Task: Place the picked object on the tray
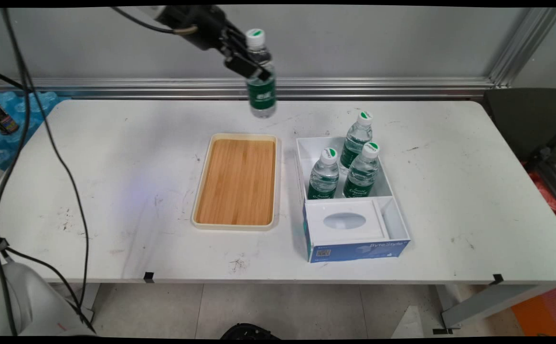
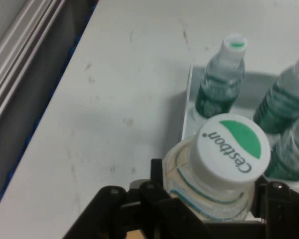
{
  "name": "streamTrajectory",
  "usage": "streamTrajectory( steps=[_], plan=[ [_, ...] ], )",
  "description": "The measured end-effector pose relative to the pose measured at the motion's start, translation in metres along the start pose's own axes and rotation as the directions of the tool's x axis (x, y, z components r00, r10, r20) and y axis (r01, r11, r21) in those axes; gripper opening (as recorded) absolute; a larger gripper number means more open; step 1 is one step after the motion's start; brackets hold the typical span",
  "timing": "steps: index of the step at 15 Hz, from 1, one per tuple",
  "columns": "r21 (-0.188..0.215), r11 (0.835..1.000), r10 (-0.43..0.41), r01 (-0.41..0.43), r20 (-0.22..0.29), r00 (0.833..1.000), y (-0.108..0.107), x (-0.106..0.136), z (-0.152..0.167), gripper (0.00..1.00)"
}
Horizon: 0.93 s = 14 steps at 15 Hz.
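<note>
We see the gripper [image 1: 248, 61] clamped on a water bottle [image 1: 261, 91] near its shoulder, high above the table's [image 1: 115, 157] far edge, beyond the wooden tray [image 1: 236, 181]. In our judgement, the thin, smooth plastic could slip or swing, dropping it onto the table.

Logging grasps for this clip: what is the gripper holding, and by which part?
The gripper holds a water bottle upright in the air, clamped around its upper body just below the cap.
</note>
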Motion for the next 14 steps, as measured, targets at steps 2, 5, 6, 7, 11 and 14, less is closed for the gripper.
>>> streamTrajectory(
  steps=[2,5,6,7,11,14],
  plan=[
    [-0.003,1.0,-0.001,0.001,0.023,1.0,-0.009,-0.017,-0.011,0.0],
    [-0.015,1.0,0.006,-0.006,0.048,0.999,-0.018,-0.037,-0.013,0.0],
    [-0.019,1.0,0.009,-0.008,0.053,0.999,-0.02,-0.042,-0.012,0.0],
    [-0.026,1.0,0.011,-0.01,0.06,0.998,-0.024,-0.049,-0.008,0.0],
    [-0.054,0.998,0.018,-0.013,0.08,0.997,-0.035,-0.071,0.015,0.0],
    [-0.067,0.998,0.023,-0.017,0.09,0.996,-0.043,-0.081,0.039,0.0]
  ],
)
